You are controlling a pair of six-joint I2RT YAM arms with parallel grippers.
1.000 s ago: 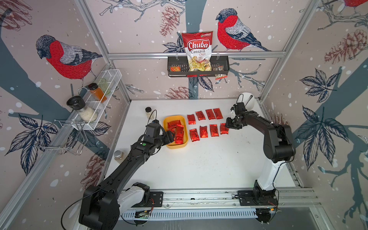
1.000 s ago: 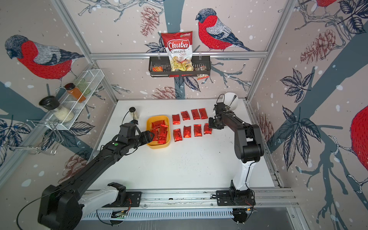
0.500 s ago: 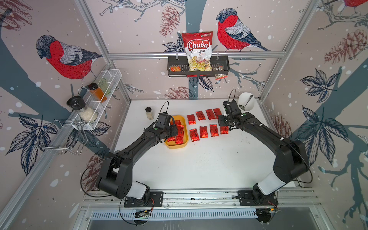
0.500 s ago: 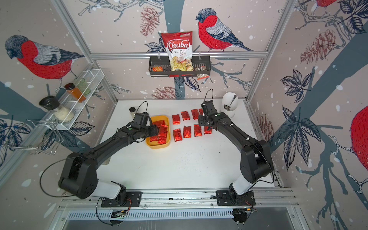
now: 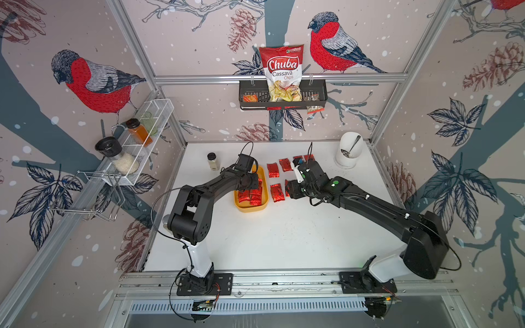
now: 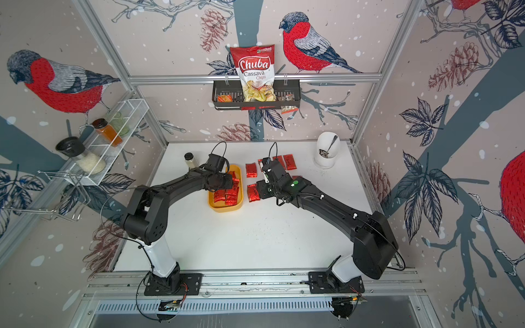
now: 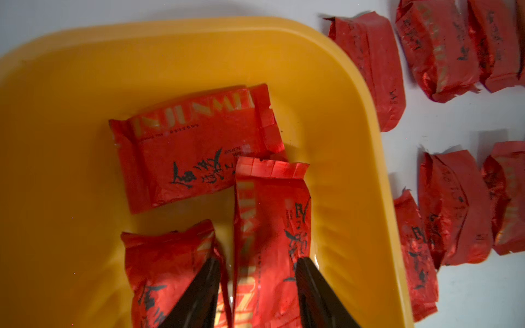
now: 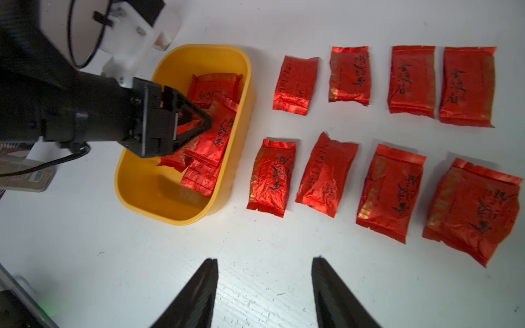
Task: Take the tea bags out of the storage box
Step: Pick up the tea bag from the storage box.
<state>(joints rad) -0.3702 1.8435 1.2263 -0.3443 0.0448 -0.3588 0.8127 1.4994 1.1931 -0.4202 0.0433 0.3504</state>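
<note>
**Tea bag straddled inside the box**

Four small shiny red foil tea bags (image 7: 196, 147) lie in the shallow yellow-orange plastic storage box (image 8: 241, 73). Eight more (image 8: 326, 176) sit in rows on the white table (image 8: 255, 241) beside it. The left gripper (image 7: 255, 265) straddles one close to the box wall; whether its jaws pinch is unclear. An overlapping neighbour may drag out too. The right gripper (image 8: 264, 264), jaws apart and empty, hovers over open table near the rows.

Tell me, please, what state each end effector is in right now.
Left end effector: astride a tea bag in the box; whether it grips cannot be told.
Right end effector: open, holding nothing.
</note>
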